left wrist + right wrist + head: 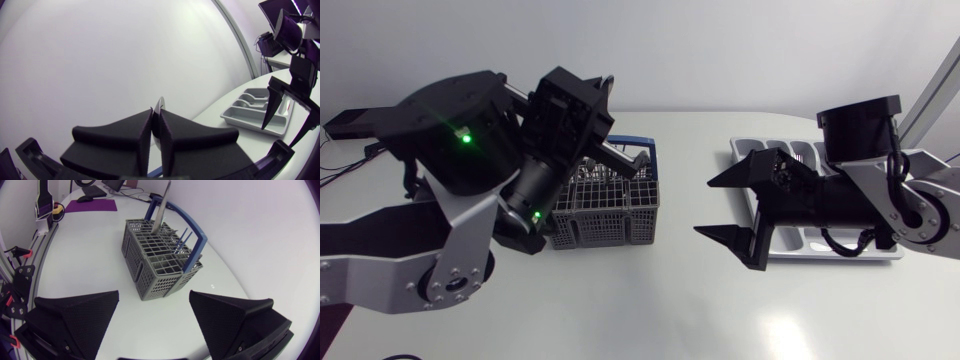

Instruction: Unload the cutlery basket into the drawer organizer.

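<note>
Overhead, the grey basket [605, 215] sat on the white surface [650, 300] under my left arm, well apart from the organizer [800, 152] beneath my right arm. Its blue handle [192, 230] arched over the grid, just beside a silver utensil [162, 205]. That utensil stood nearly upright, leaning slightly, with its lower end hanging free above the basket. The left pincer [156, 114] was clenched on its upper end, both fingers pressing the thin metal. The right pincer [705, 207] hung spread wide, holding nothing, facing the basket.
</note>
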Controlling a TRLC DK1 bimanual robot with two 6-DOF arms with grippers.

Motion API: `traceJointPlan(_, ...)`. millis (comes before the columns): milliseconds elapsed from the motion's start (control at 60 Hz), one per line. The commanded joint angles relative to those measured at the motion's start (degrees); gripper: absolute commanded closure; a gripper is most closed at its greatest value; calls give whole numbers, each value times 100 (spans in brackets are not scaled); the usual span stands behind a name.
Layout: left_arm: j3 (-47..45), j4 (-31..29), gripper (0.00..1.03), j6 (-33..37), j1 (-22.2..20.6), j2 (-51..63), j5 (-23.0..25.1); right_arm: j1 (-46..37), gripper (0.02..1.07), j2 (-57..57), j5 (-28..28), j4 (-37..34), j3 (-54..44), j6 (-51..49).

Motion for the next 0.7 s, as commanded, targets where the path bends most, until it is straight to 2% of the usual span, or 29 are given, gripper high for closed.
traceJointPlan(0, 419, -227, 97, -322, -68, -244, -63, 59, 6, 41, -35, 113, 235, 479)
traceJointPlan(250, 1096, -1624, 97, -1658, 73, -182, 210, 235, 6, -3, -299, 368, 481, 1622)
traceJointPlan(683, 1492, -2301, 97, -2572, 196, 187, 693, 270, 13, 832, -1424, 368, 1413, 2984)
